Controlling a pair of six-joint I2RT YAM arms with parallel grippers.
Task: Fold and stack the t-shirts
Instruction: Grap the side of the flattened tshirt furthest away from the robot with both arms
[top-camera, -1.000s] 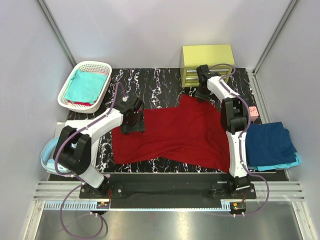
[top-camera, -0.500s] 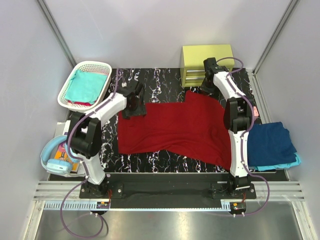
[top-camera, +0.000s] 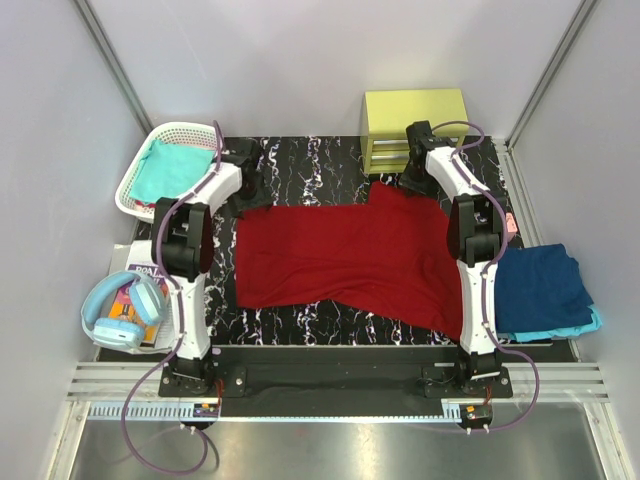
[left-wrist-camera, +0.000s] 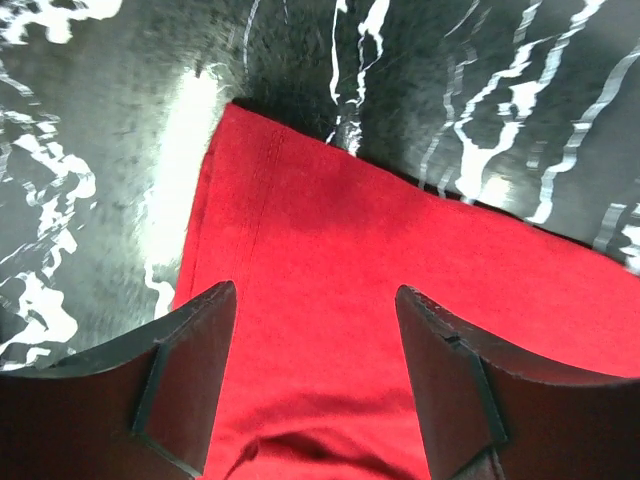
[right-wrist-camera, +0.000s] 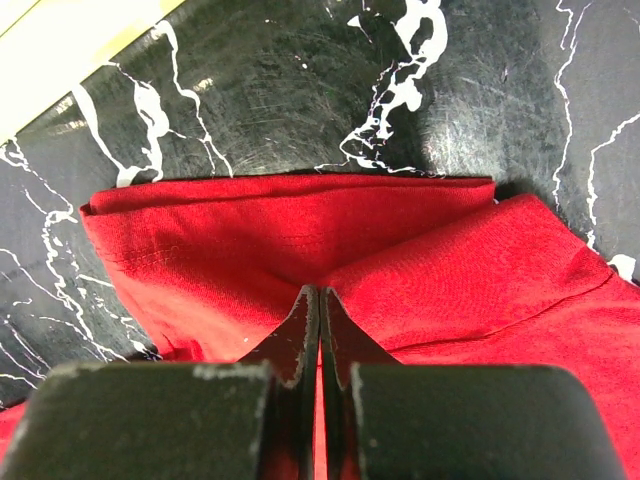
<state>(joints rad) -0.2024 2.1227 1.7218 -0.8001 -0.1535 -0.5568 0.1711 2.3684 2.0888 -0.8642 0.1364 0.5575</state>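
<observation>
While the left gripper (left-wrist-camera: 315, 380) hangs spread above a corner of the dark red soft cloth t-shirt (top-camera: 345, 255), the right gripper (right-wrist-camera: 320, 293) pinches its far edge on the black marbled table (top-camera: 300, 160).

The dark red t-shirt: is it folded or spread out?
Spread out. The dark red t-shirt lies flat across the table; only its far right corner is bunched, pinched by the right gripper.

I have bare marble tabletop (top-camera: 320, 165) to pass between the white lattice basket (top-camera: 170, 172) and the yellow drawer unit (top-camera: 415, 125); the navy t-shirt stack (top-camera: 540, 285) blocks my right edge
</observation>
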